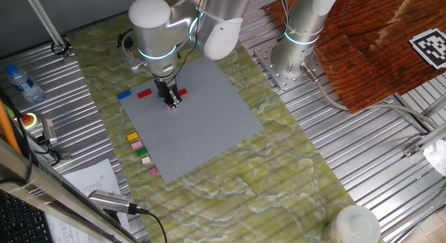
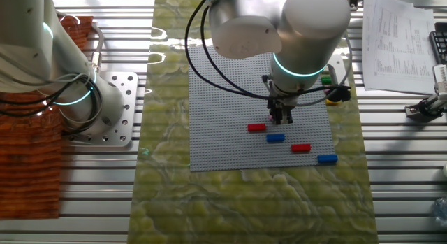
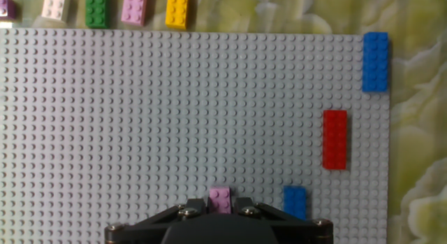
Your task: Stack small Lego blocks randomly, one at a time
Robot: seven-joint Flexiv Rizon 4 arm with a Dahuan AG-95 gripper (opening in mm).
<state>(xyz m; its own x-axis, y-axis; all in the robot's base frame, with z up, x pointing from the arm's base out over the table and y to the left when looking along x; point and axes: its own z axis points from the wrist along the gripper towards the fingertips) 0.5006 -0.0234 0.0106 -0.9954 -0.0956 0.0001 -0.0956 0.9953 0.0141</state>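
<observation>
My gripper is shut on a small pink brick and holds it at the surface of the grey baseplate; whether the brick rests on the studs I cannot tell. In one fixed view the gripper is near the plate's far edge. On the plate lie a long blue brick, a long red brick and another long blue brick. Another red brick lies left of the gripper. Off the plate's edge sit yellow, pink, green and cream bricks.
A second arm's base stands on the metal table beside the green mat. A water bottle, papers and a microphone lie at the left in one fixed view.
</observation>
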